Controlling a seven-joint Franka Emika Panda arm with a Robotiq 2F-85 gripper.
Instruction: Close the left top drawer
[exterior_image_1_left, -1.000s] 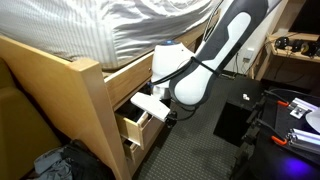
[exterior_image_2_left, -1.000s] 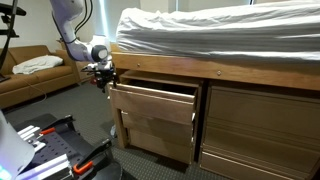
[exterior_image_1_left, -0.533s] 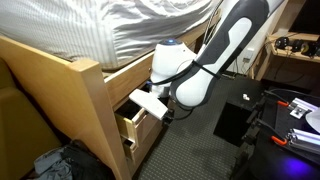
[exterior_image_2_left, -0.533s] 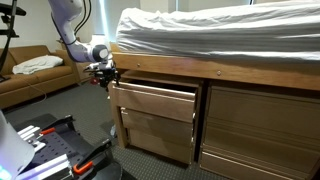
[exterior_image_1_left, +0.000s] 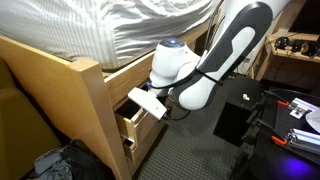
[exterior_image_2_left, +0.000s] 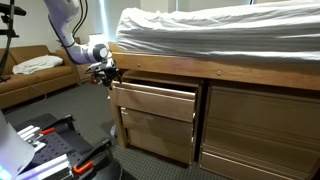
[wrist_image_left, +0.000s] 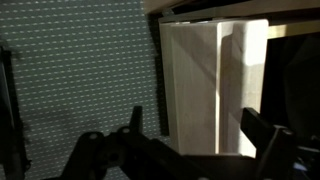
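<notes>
The left top drawer (exterior_image_2_left: 155, 100) is a light-wood drawer under the bed and stands pulled out. In an exterior view its open end shows thin pale walls (exterior_image_1_left: 133, 121). My gripper (exterior_image_2_left: 108, 73) is at the drawer's outer left corner, level with the front panel. It also shows in an exterior view (exterior_image_1_left: 150, 104) against the drawer front. In the wrist view the two dark fingers (wrist_image_left: 198, 135) are spread apart, with the pale drawer panel (wrist_image_left: 200, 80) between and beyond them. Nothing is gripped.
A lower drawer front (exterior_image_2_left: 158, 132) sits under the top one, and a closed wide panel (exterior_image_2_left: 262, 120) lies beside them. The mattress with striped sheets (exterior_image_2_left: 220, 35) is above. A brown couch (exterior_image_2_left: 30, 80), grey carpet (wrist_image_left: 80, 70) and dark equipment (exterior_image_1_left: 290, 115) surround the area.
The arm has shifted slightly toward the bed, with the gripper staying at the drawer corner. The drawer looks about as far out as before.
</notes>
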